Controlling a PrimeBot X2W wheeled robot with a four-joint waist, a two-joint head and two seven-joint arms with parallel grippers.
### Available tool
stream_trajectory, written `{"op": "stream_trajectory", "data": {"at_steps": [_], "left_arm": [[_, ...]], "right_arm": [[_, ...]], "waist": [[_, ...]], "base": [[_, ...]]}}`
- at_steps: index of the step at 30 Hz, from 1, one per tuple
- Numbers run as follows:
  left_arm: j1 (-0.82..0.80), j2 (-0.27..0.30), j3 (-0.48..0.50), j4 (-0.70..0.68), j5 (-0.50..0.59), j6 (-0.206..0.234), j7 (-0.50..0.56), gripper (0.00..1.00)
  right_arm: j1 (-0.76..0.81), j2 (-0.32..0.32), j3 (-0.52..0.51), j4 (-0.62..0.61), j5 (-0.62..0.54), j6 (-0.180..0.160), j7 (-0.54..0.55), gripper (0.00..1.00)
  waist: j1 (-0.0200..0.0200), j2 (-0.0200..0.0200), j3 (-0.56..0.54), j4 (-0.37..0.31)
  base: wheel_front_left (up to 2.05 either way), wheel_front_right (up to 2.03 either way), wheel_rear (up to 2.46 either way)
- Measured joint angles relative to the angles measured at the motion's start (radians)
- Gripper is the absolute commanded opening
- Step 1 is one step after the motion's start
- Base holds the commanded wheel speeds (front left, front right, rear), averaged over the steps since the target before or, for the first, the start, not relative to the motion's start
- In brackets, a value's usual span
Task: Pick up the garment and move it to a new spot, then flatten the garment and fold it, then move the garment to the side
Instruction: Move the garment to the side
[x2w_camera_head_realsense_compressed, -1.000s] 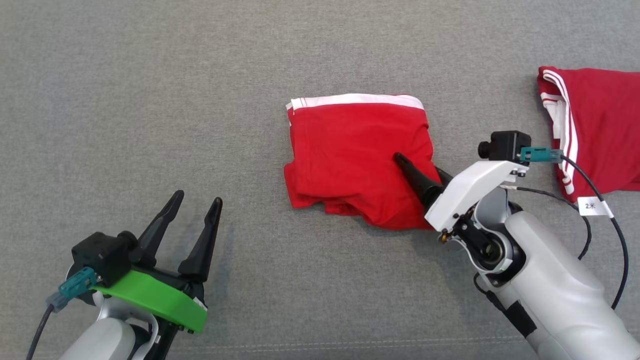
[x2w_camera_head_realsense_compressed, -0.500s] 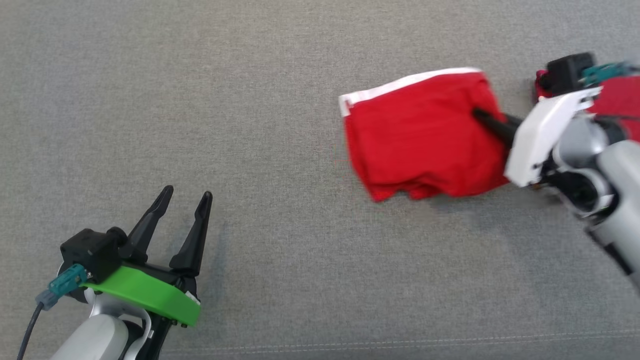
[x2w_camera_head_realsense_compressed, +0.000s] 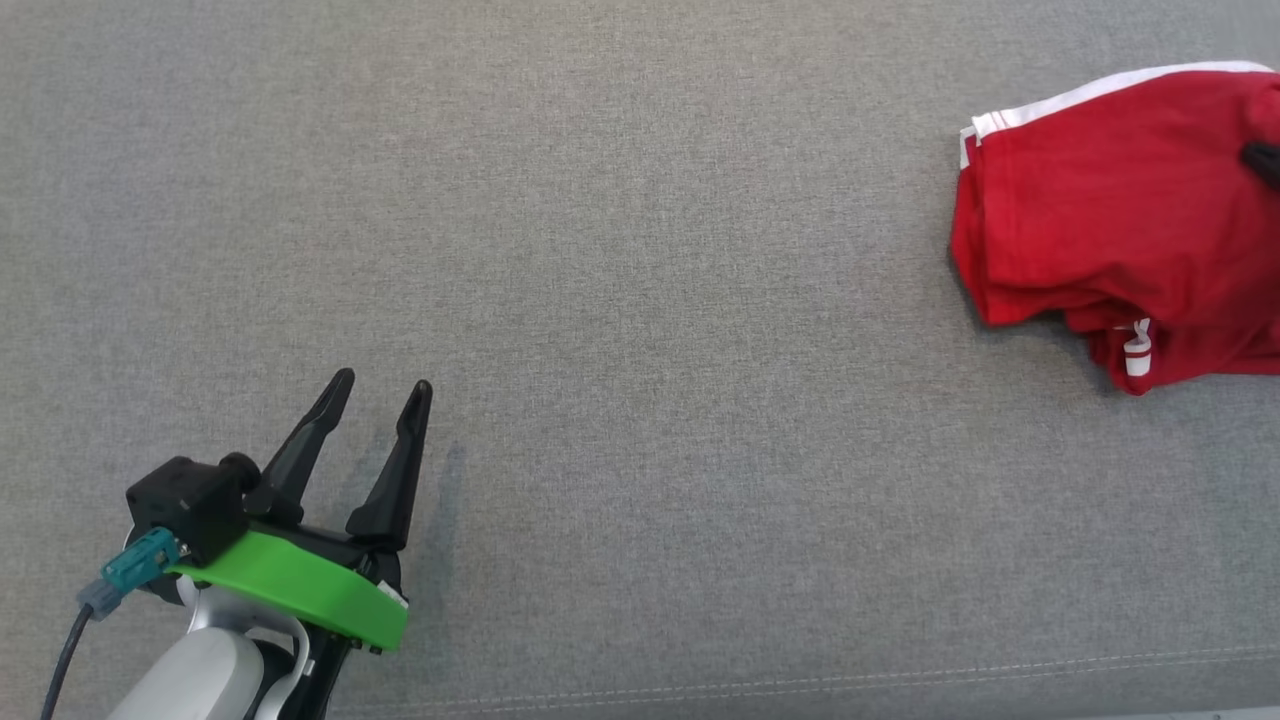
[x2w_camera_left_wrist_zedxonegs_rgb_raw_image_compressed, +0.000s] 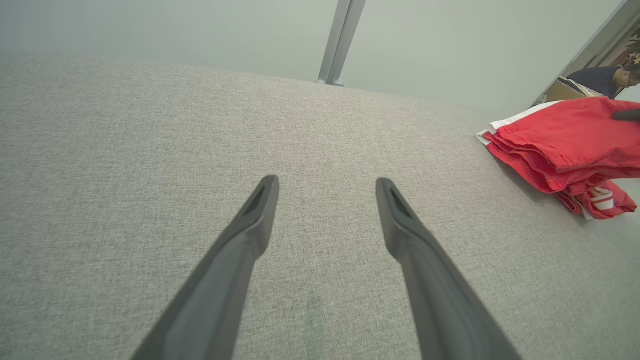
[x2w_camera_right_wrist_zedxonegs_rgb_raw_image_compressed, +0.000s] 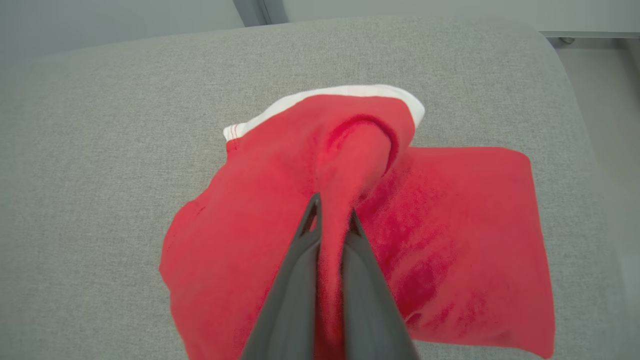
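1. Head view: the left gripper (x2w_camera_head_realsense_compressed: 383, 382) is spread wide and empty over the grey cushion's (x2w_camera_head_realsense_compressed: 640, 300) near-left part. The folded red garment (x2w_camera_head_realsense_compressed: 1100, 220) lies at its right edge.
2. Left wrist view: fingers apart, nothing between them; the garment is far right.
3. Right wrist view: the right gripper (x2w_camera_right_wrist_zedxonegs_rgb_raw_image_compressed: 333, 207) is clamped on a ridge of the garment, which partly overlaps another red cloth (x2w_camera_right_wrist_zedxonegs_rgb_raw_image_compressed: 475, 225).

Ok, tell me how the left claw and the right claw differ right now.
The left claw is open; the right claw is shut. The left claw holds nothing; the right claw pinches a fold of the red garment. Both have long dark fingers.
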Motion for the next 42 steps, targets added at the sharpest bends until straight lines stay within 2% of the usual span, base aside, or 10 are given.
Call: {"op": "stream_trajectory", "data": {"at_steps": [5, 6, 7, 8, 9, 10, 14, 21, 26, 42], "left_arm": [[0.0, 0.0, 0.004, -0.003, 0.0, 0.0, 0.0, 1.0], [0.0, 0.0, 0.004, -0.003, 0.0, 0.0, 0.0, 1.0], [0.0, 0.0, 0.003, -0.003, 0.0, 0.0, 0.0, 1.0], [0.0, -0.001, 0.002, -0.004, 0.0, 0.0, 0.0, 1.0], [0.0, -0.001, 0.0, -0.004, 0.0, 0.0, 0.0, 1.0], [0.0, -0.002, -0.002, -0.004, 0.0, 0.0, 0.001, 1.0], [0.0, -0.007, -0.003, -0.005, 0.0, 0.0, 0.001, 1.0], [0.001, -0.007, -0.002, 0.015, 0.0, 0.0, 0.001, 1.0], [0.001, -0.007, 0.015, 0.037, 0.004, 0.0, 0.0, 1.0], [0.132, -0.008, 0.251, 0.24, 0.07, 0.012, -0.018, 1.0]], "right_arm": [[0.037, -0.026, -0.01, 0.039, -0.002, -0.01, 0.009, 0.0], [0.049, -0.034, -0.007, 0.049, -0.01, -0.018, 0.008, 0.25], [0.06, -0.042, -0.005, 0.063, -0.023, -0.022, 0.007, 0.37], [0.076, -0.057, 0.005, 0.076, -0.038, -0.026, 0.008, 0.35], [0.094, -0.072, 0.014, 0.087, -0.063, -0.026, 0.003, 0.47], [0.107, -0.086, 0.02, 0.1, -0.097, -0.027, -0.014, 1.0], [0.115, -0.126, 0.005, 0.12, -0.17, -0.036, -0.097, 1.0], [0.136, -0.065, 0.01, 0.111, -0.178, -0.037, -0.173, 1.0], [0.137, -0.052, -0.029, 0.032, -0.233, -0.044, -0.34, 1.0], [0.313, 0.152, -0.035, -0.139, -0.337, -0.053, -0.715, 1.0]], "waist": [[0.0, 0.0, 0.006, -0.006], [0.0, 0.0, 0.007, -0.007], [0.0, 0.0, 0.009, -0.009], [0.0, 0.0, 0.011, -0.01], [0.0, 0.0, 0.013, -0.01], [0.0, 0.0, 0.015, -0.01], [0.0, 0.0, 0.02, -0.009], [0.0, 0.0, 0.009, -0.017], [0.0, 0.0, -0.017, -0.025], [0.0, 0.0, -0.15, -0.061]], "base": [[0.0, 0.0, 0.0], [0.0, 0.0, 0.0], [0.0, 0.0, 0.0], [0.0, 0.0, 0.0], [0.0, 0.0, 0.0], [0.0, 0.0, 0.0], [0.0, 0.0, 0.0], [0.0, 0.0, 0.0], [0.0, 0.0, 0.0], [0.0, 0.0, 0.0]]}}
